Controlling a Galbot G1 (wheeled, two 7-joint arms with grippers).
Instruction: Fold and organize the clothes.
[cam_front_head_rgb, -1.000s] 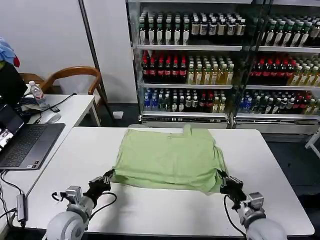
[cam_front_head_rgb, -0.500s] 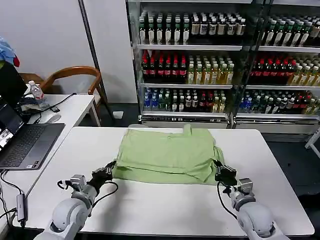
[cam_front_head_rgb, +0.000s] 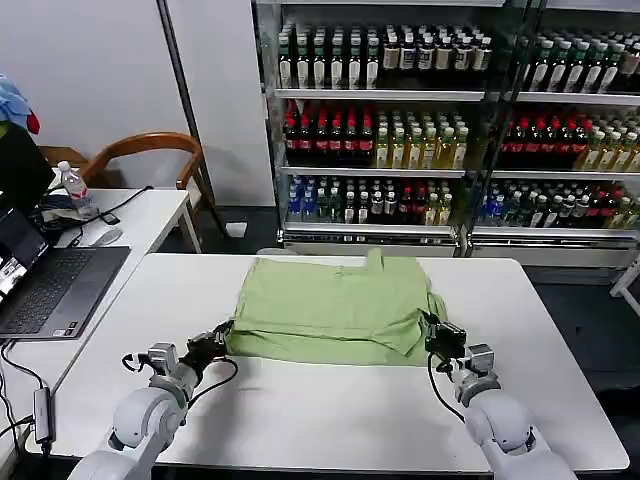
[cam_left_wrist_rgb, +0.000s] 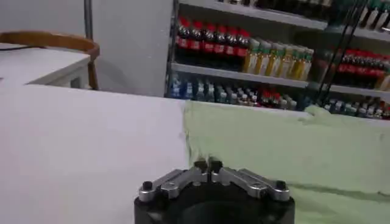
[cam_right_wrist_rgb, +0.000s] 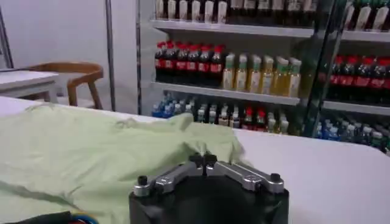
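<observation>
Sitting off to the far left, a laptop (cam_front_head_rgb: 55, 285) is seen open on a side table (cam_front_head_rgb: 150, 215), with a water bottle (cam_front_head_rgb: 74, 189) and a wooden chair (cam_front_head_rgb: 150, 160) behind it. None of that is touched by anything.

Moving right, the left gripper (cam_front_head_rgb: 214, 339) is found low on the white table (cam_front_head_rgb: 330, 425), pressed against the near left corner of the shirt (cam_front_head_rgb: 335, 305). In the left wrist view the gripper (cam_left_wrist_rgb: 208, 164) is shown with its fingertips (cam_left_wrist_rgb: 200, 164) meeting, so the jaws are closed, and they sit right at the shirt's (cam_left_wrist_rgb: 274, 149) edge. Whether cloth is actually pinched between them can't be told from that view, though in the head view the corner looks gathered into the tips.

The shirt itself is laid in the middle of the table, toward the far side, partly folded, with the near edge doubled over the body. A bit of cloth sticks up at the far edge.

Further right, the right gripper (cam_front_head_rgb: 436, 333) is placed at the near right corner of the shirt. In the right wrist view its (cam_right_wrist_rgb: 203, 161) tips are closed together too, with green cloth (cam_right_wrist_rgb: 91, 152) bunched just past them.

Behind everything, drink coolers (cam_front_head_rgb: 400, 120) full of bottles are lined up.
</observation>
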